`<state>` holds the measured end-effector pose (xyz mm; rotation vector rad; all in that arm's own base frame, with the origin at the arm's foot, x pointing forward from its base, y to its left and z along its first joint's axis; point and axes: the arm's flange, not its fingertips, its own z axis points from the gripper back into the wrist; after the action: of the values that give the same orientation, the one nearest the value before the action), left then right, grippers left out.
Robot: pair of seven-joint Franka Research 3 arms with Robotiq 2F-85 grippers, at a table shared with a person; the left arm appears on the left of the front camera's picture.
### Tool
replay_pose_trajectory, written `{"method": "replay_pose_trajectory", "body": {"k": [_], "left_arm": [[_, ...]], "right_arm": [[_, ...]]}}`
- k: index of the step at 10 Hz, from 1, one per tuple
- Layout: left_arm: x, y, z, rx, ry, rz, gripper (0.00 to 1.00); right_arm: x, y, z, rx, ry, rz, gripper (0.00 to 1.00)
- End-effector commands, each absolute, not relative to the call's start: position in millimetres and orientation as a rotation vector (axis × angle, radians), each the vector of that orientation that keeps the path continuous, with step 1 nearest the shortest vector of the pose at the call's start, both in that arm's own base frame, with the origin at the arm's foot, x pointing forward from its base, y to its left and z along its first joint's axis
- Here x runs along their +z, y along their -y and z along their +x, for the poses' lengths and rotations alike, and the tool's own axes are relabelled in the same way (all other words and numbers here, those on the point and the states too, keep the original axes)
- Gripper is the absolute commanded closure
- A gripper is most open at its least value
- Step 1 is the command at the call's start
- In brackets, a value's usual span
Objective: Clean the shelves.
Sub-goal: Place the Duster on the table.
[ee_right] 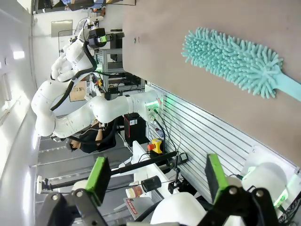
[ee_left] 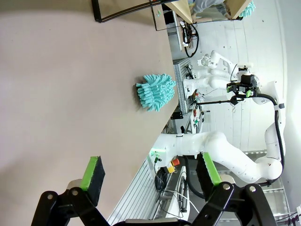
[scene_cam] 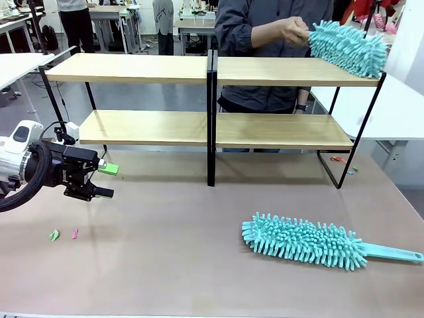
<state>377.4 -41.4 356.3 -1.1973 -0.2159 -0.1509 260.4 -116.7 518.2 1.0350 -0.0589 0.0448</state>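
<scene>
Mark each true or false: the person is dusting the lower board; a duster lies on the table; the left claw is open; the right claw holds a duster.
1. The person's hand is dusting the lower board. False: its duster rests on the top board of the shelves.
2. A second duster lies on the table. True.
3. The left claw is open. True.
4. The right claw holds a duster. False: it is open and empty.

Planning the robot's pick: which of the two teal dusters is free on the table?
The duster lying on the tabletop near the robot; the other duster is held by the person on the top shelf.
</scene>
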Motion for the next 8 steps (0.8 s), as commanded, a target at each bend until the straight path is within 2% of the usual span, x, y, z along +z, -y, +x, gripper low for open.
{"method": "replay_pose_trajectory", "body": {"k": [1, 8], "left_arm": [[357.7, 43.6, 378.4, -0.137, 0.227, -1.208, 0.00], [357.7, 43.6, 378.4, -0.137, 0.227, -1.208, 0.00]], "right_arm": [[517.6, 118.8, 259.2, 0.045, 0.059, 1.016, 0.00], [517.6, 118.8, 259.2, 0.045, 0.059, 1.016, 0.00]]}}
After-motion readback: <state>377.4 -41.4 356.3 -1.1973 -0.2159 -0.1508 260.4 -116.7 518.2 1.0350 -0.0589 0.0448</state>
